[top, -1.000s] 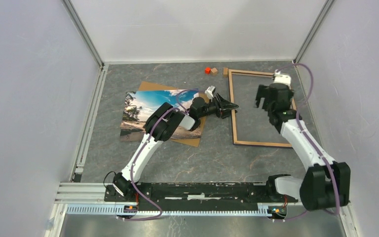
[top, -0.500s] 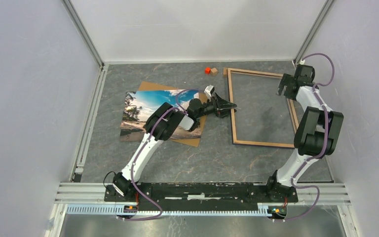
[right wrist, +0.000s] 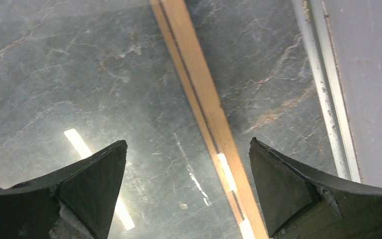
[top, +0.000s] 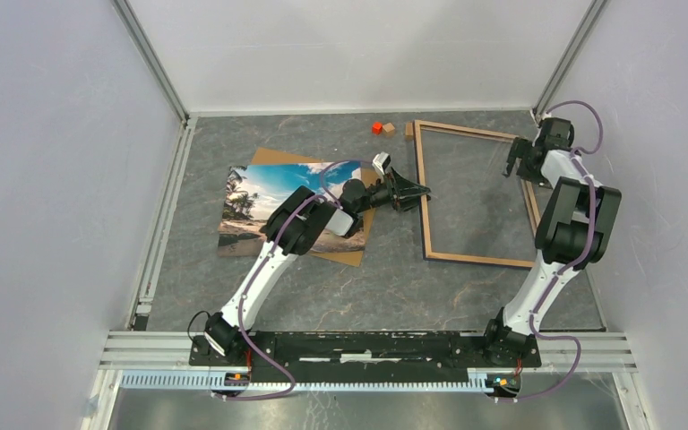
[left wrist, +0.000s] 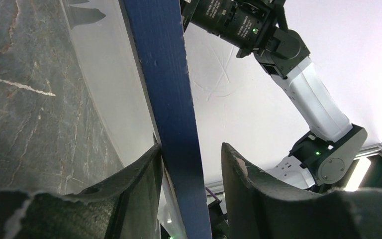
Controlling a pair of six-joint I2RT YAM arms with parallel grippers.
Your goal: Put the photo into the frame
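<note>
The glossy rectangular beach photo [top: 251, 193] lies uninserted at nine o'clock of the thin wooden frame [top: 479, 261]; left tool [left wrist: 191, 149] straddles its rail [left wrist: 169, 74], grip unclear, right tool [right wrist: 188, 142] wide.

I see a grey, marble-veined worktop [top: 349, 287] enclosed on three sides by plain white panels: the back wall [top: 358, 54], the left wall [top: 45, 197] and the right wall [top: 663, 206]. Aluminium corner posts [top: 152, 63] run up where the panels meet. An aluminium track [top: 163, 224] lines the worktop's left edge. A slotted rail [top: 143, 345] spans its near edge. Lighting is even, with soft shadows.
</note>
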